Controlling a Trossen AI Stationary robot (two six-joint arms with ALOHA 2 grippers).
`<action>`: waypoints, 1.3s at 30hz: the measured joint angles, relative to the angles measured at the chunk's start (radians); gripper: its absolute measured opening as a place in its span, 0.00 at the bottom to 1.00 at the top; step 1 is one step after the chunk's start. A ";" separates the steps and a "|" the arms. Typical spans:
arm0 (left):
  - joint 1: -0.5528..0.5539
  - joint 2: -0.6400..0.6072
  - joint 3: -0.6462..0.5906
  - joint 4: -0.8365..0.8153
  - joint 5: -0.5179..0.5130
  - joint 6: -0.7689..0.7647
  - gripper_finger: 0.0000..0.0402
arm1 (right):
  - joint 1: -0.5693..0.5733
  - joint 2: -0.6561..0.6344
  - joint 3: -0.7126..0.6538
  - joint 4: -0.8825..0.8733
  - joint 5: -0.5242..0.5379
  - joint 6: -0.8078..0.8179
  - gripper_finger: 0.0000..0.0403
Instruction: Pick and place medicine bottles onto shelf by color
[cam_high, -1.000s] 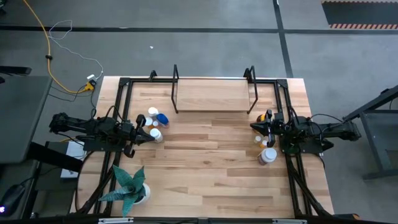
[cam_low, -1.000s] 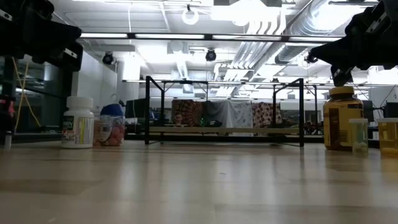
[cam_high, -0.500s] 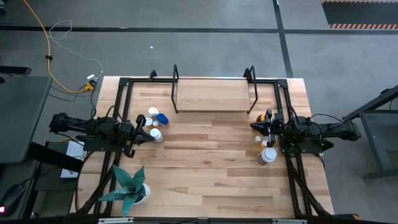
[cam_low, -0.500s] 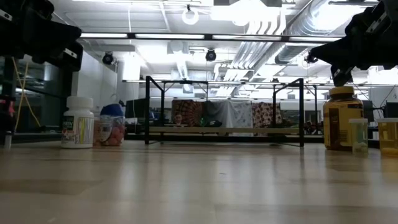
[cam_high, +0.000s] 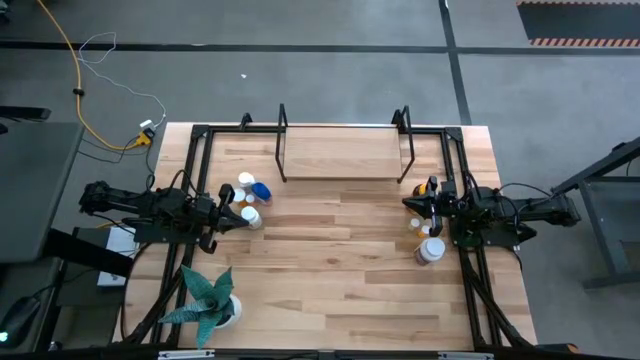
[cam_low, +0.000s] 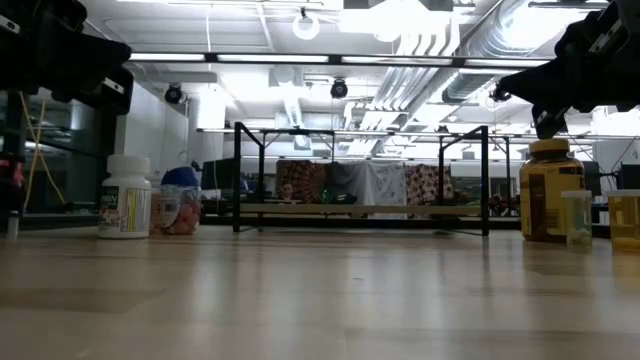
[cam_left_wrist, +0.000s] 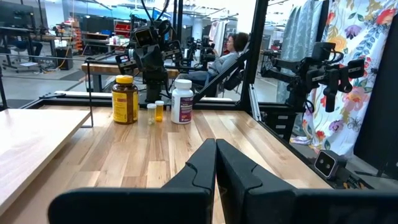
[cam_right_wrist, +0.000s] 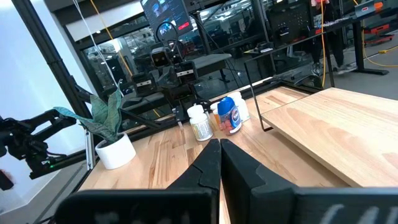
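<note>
On opposite edges of the wooden bench (cam_high: 330, 270), two dark arms hover with nothing in their grasp: the left pincer (cam_high: 238, 214) sits by a cluster of white bottles (cam_high: 247, 200) with a blue-capped one (cam_high: 262, 189) among them, and its fingers (cam_left_wrist: 200, 163) are pressed together, clenched on nothing. The right pincer (cam_high: 412, 203) hangs over the group at the other side, where an amber bottle (cam_left_wrist: 124, 99) with a yellow cap stands beside two tiny vials (cam_left_wrist: 155, 112) and a white bottle (cam_left_wrist: 182, 101) with a dark red label; its fingers (cam_right_wrist: 208, 163) likewise meet, empty. Between the two groups, at the far edge, the light-wood shelf (cam_high: 342, 153) on thin black legs carries no bottles. From bench level, a white bottle with a green label (cam_low: 126, 197) stands at left, just beside the blue-capped one (cam_low: 179, 200), well apart from the amber bottle at right. A potted green plant (cam_high: 209, 298) occupies the near left corner. A seated person (cam_left_wrist: 225, 56) shows in the room beyond.
</note>
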 joint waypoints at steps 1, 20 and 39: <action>0.000 0.000 0.000 0.000 0.000 0.000 0.00 | 0.000 0.000 0.000 0.000 0.000 0.000 0.00; 0.000 0.000 0.000 0.003 -0.014 0.000 0.00 | 0.000 0.000 0.000 0.000 0.000 0.000 0.00; 0.000 0.000 0.000 0.004 -0.053 0.018 0.00 | 0.000 0.000 0.000 0.000 0.000 0.000 0.00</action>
